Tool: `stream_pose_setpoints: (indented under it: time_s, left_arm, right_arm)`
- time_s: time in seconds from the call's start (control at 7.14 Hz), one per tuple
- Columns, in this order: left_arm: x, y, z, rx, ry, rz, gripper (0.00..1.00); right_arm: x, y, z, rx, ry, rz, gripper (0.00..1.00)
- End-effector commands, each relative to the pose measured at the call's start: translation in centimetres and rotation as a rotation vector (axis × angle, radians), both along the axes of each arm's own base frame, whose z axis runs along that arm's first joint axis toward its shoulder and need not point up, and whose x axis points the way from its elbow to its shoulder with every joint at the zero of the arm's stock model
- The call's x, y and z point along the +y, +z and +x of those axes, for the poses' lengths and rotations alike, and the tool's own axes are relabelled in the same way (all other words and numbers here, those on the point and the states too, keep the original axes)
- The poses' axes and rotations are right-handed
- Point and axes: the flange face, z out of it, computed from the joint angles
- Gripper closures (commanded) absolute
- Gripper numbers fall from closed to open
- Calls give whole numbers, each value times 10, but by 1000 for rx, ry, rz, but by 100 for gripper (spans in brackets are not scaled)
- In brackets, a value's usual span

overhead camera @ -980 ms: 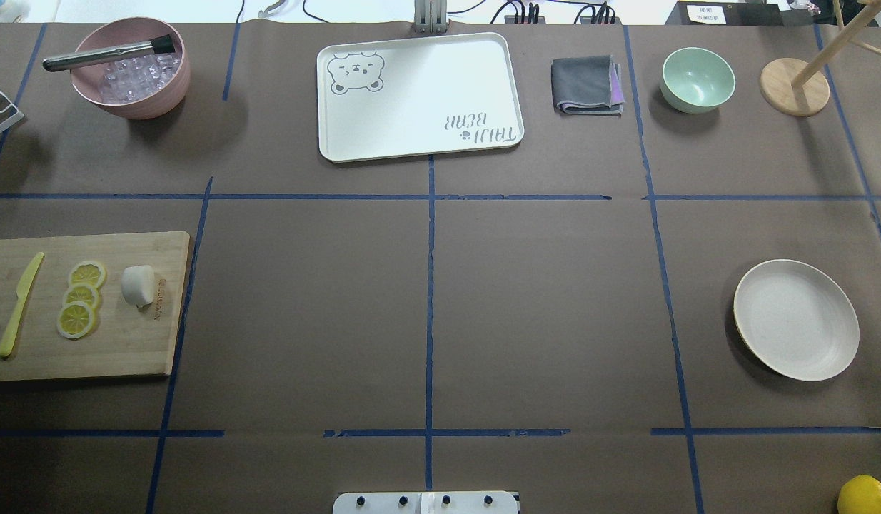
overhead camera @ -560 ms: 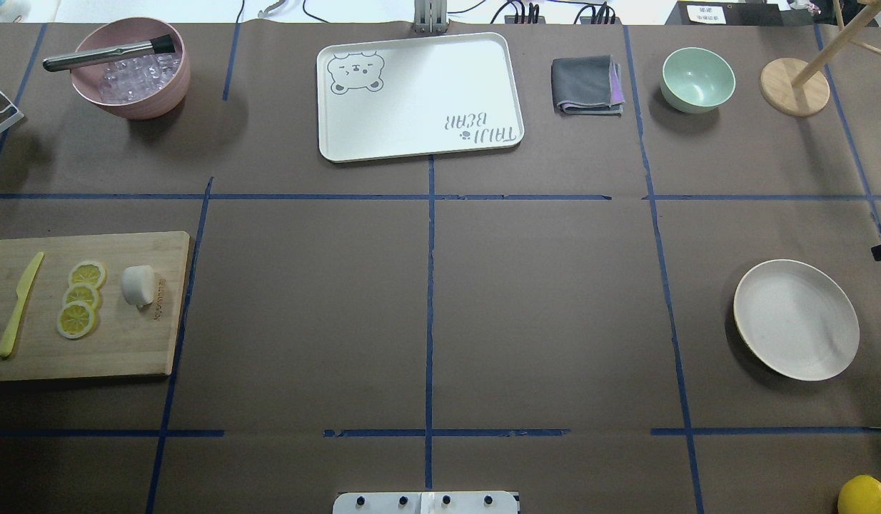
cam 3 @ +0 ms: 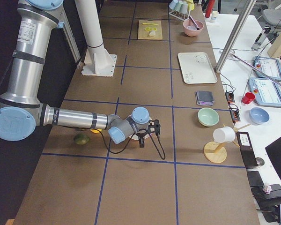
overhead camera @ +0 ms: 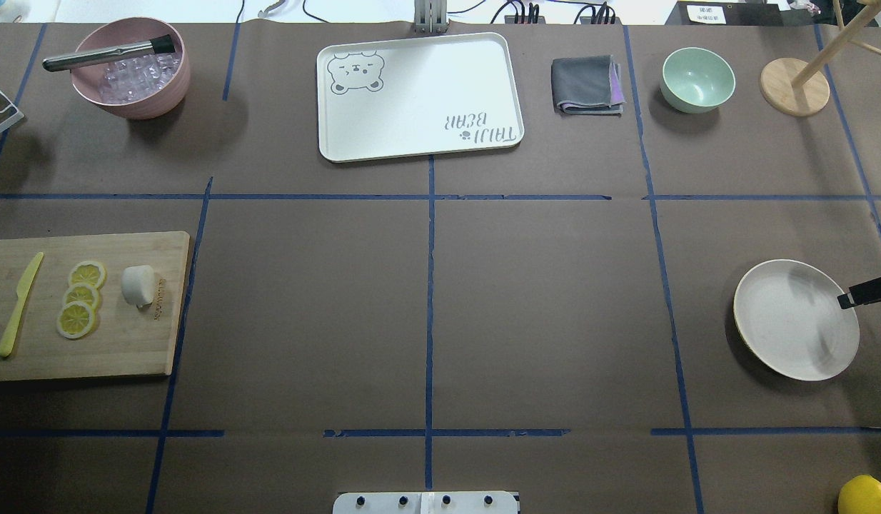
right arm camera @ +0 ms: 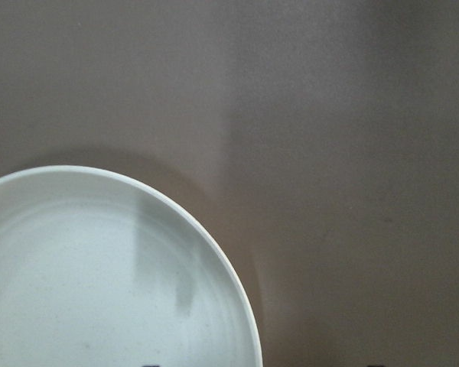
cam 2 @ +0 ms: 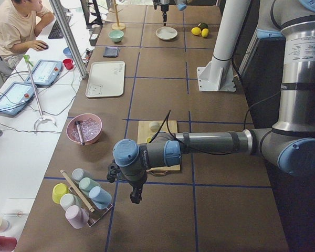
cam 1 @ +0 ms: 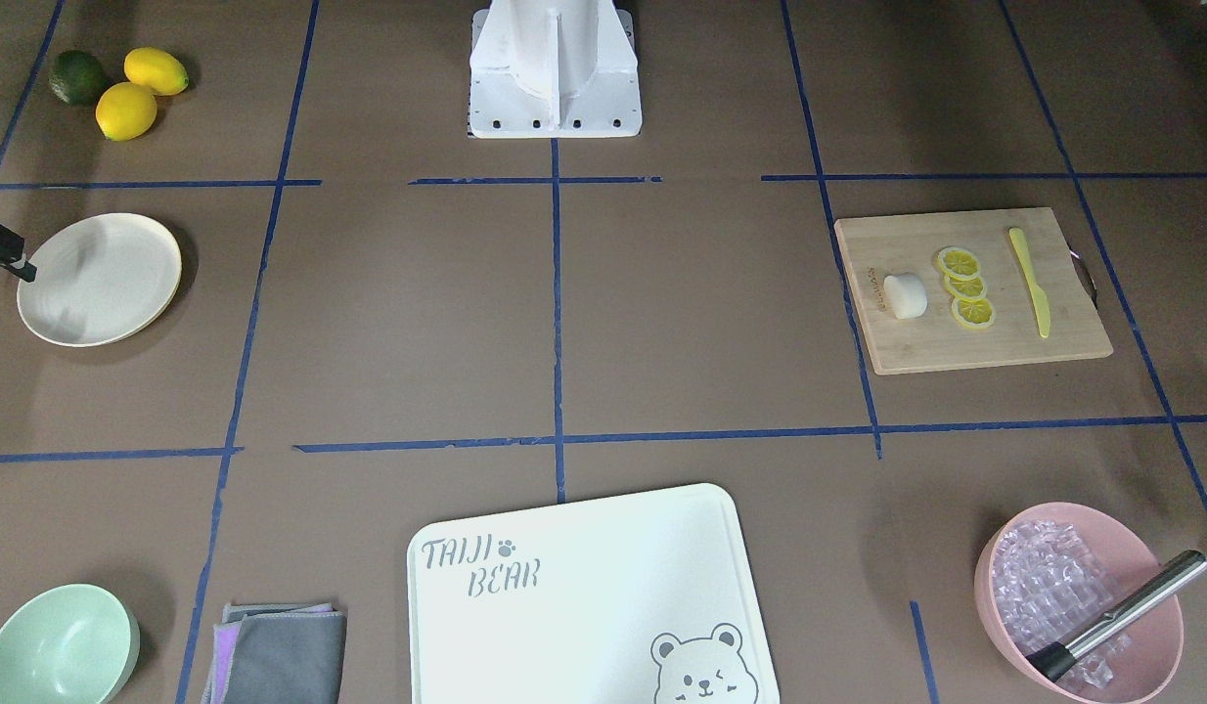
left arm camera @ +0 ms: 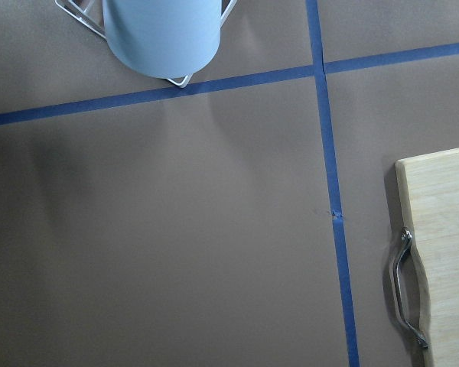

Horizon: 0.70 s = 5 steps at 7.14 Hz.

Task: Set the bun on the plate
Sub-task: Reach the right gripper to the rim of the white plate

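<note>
Since earlier, right claw point(overhead camera: 867, 292) has come over plate point(overhead camera: 787, 325) rim; opening, cannot tell; left claw point(cam 2: 135, 195) unmoved; bun point(overhead camera: 138, 285) untouched on cutting board point(overhead camera: 126, 350); pickup, transfer remain.

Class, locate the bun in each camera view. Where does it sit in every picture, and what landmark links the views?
Front-facing: bun right of centre.
Overhead: bun at mid-left.
Exterior left: bun at centre.
Exterior right: bun at top centre, tiny.
Left wrist: not in it.
Right wrist: not in it.
Landmark: the cutting board under it, lemon slices beside it.
</note>
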Motion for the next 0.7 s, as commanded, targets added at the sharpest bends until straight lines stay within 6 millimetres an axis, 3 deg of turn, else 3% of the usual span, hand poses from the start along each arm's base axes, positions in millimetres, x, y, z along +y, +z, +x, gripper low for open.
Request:
stream_pose_setpoints:
  time_s: [0.0, 0.28, 0.42, 0.56]
  left_arm:
    - [0, -1, 0, 0, 0, 2, 0]
    - [0, -1, 0, 0, 0, 2, 0]
    - [0, -1, 0, 0, 0, 3, 0]
    - [0, -1, 0, 0, 0, 3, 0]
  right_arm:
    - [9, 22, -13, 10, -28, 15, 12]
    - [6, 18, -15, -2, -15, 3, 81]
    - [6, 13, -16, -8, -19, 10, 98]
    - [5, 13, -17, -9, -19, 12, 100]
